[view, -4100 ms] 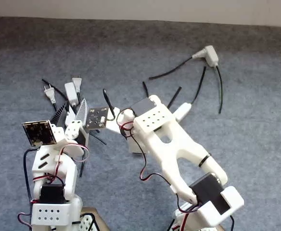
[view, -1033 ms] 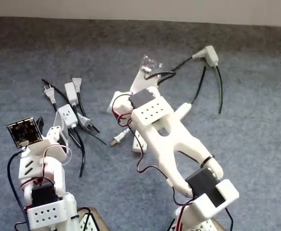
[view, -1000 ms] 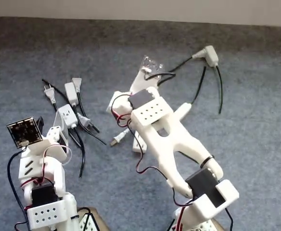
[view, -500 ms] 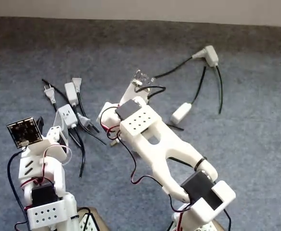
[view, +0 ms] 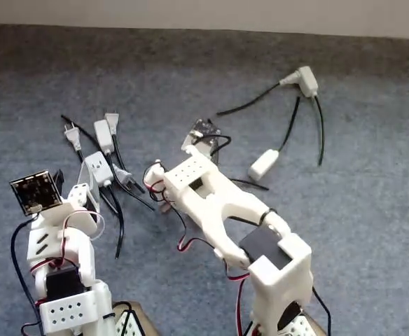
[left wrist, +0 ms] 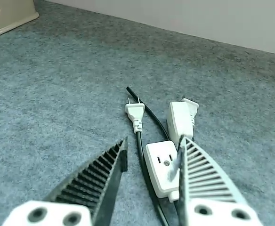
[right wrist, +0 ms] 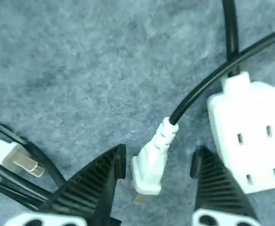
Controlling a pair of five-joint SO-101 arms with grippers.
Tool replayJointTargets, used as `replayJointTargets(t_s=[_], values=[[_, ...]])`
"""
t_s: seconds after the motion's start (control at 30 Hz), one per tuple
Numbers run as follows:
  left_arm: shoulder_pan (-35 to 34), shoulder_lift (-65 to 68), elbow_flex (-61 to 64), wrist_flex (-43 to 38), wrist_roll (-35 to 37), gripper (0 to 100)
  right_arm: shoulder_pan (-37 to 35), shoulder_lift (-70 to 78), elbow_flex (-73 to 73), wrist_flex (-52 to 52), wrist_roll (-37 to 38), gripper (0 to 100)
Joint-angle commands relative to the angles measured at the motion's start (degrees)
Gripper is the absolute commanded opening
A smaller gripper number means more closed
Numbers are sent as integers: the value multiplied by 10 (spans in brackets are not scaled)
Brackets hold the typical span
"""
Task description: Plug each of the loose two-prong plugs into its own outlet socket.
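Grey short-pile carpet covers the floor and runs to a pale, plain wall well ahead of the jaws of the left gripper. A beige bin with small triangular cut-outs stands on the carpet, far ahead of those jaws and off to one side. Soft, even light falls across the floor, leaving faint shadows

Tabletop was covered in rough matt carpet-like cloth, plug smooth white plastic with dull metal prongs, outlet socket likewise smooth plastic, cord smooth black, fingers ribbed matt plastic.
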Motion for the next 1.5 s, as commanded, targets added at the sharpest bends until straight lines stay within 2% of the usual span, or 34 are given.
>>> replayJointTargets(t_s=[0.0,0.07,0.47,0.8,1.1,1.3,1.47], values=[[10,-6,9,-2,-2,189,22,-8,-43,-7,-7,104],[10,-6,9,-2,-2,189,32,-7,-44,-7,-7,74],[10,-6,9,-2,-2,189,29,-7,-45,-7,-7,73],[24,-6,9,-2,-3,189,-29,-6,-46,-7,-7,74],[24,-6,9,-2,-3,189,-31,-5,-44,-7,-7,75],[24,-6,9,-2,-3,189,-46,-5,-45,-7,-7,187],[24,-6,9,-2,-3,189,-60,-5,-45,-7,-7,187]])
